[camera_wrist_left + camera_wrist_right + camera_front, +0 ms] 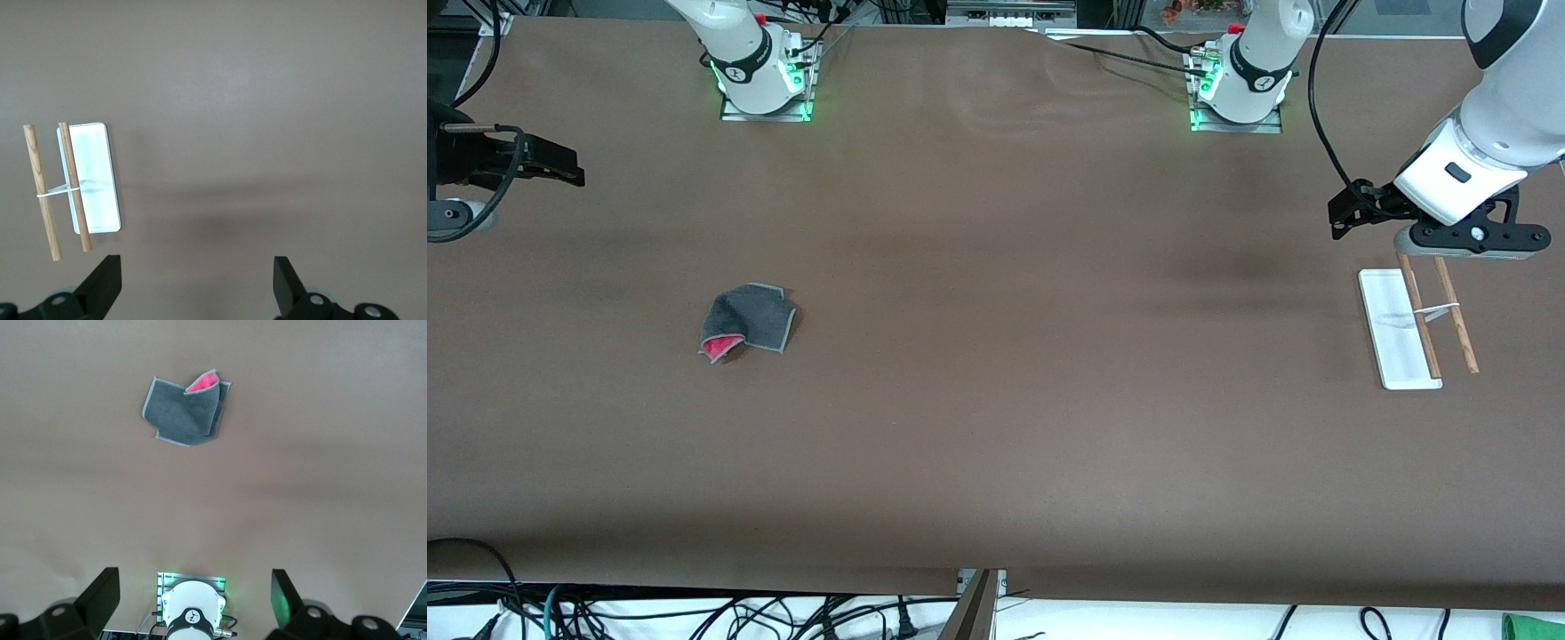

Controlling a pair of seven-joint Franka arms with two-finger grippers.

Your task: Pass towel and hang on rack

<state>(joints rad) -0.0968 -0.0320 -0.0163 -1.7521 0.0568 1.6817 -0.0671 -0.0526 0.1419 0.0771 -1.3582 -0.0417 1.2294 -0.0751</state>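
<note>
mid-frame: bare table (996, 400), open passage | lower left: towel (747, 322) lies flat | right edge: rack (1414, 324) stands alone

From the left wrist view I see the left gripper (197, 287) with fingers (103, 283) spread wide above bare table (267, 133). The rack (73, 187) stands on it, both rods over its white base.

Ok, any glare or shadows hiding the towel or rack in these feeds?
Front view: even light, soft shadow bands on the table, towel clear. Left wrist view: the rack has its white base washed out by glare, with a dim shadow patch beside it. Right wrist view: towel sharp, no glare.
</note>
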